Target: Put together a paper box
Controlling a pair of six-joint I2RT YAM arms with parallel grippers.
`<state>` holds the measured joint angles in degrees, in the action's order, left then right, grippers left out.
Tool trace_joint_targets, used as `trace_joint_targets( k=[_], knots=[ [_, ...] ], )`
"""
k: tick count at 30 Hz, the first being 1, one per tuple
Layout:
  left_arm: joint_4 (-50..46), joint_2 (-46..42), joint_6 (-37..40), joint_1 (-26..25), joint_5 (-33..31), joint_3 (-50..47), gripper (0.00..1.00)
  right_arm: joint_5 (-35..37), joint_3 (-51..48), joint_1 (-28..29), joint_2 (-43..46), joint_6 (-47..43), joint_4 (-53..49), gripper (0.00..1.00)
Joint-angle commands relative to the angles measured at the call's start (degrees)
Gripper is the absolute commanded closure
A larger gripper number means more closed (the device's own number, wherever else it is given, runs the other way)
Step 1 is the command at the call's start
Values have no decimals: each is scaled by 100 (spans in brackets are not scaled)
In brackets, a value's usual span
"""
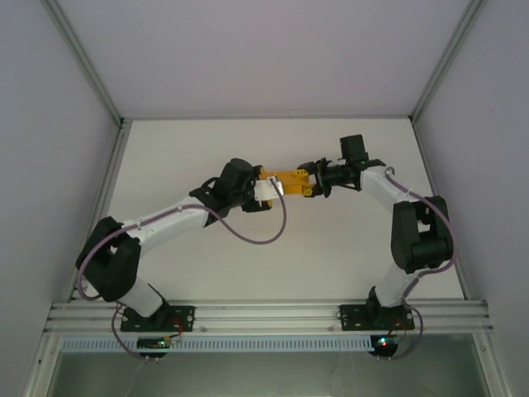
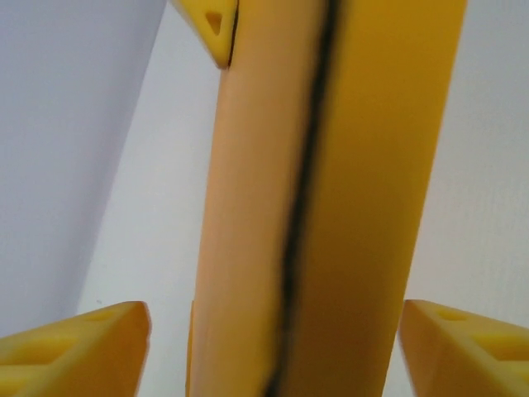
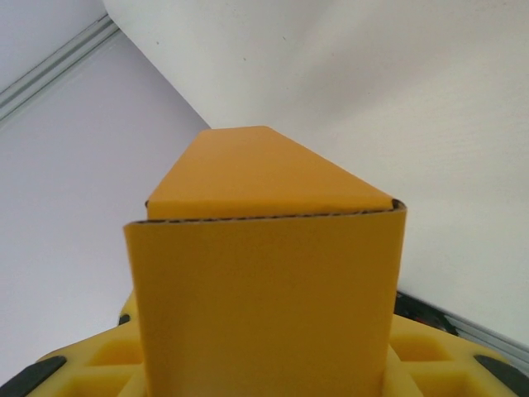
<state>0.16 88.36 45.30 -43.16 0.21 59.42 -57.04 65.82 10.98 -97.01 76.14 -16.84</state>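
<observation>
The paper box [image 1: 287,178] is an orange-yellow folded card held off the white table between the two arms. My right gripper [image 1: 311,184] grips its right end. In the right wrist view the box [image 3: 264,289] spans the width between the yellow fingers [image 3: 103,356], with a folded flap on its far end. My left gripper [image 1: 266,192] is around the left end. In the left wrist view the box [image 2: 331,198] runs up between the fingers [image 2: 74,347], with a gap of table showing on the left side and a sliver on the right. A dark seam runs along the box.
White table [image 1: 207,157] inside a walled enclosure with aluminium posts at the back corners [image 1: 124,124]. A frame rail [image 1: 264,314] runs along the near edge by the arm bases. A purple cable [image 1: 256,238] loops below the left wrist.
</observation>
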Motion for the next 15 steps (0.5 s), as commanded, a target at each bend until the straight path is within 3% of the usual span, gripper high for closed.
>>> trace_joint_targets(
  k=[1, 5, 12, 15],
  knots=[
    [457, 12, 41, -21, -199, 75, 35, -342, 53, 62, 24, 65, 23, 66],
    [578, 7, 83, -26, -471, 68, 45, -500, 60, 93, 23, 27, 14, 63],
    [656, -209, 273, -19, -360, -42, 63, -548, 179, 82, 37, -308, -362, 51],
    [356, -266, 345, -9, -258, 10, 65, -322, 160, -74, 126, -420, -275, 29]
  ],
)
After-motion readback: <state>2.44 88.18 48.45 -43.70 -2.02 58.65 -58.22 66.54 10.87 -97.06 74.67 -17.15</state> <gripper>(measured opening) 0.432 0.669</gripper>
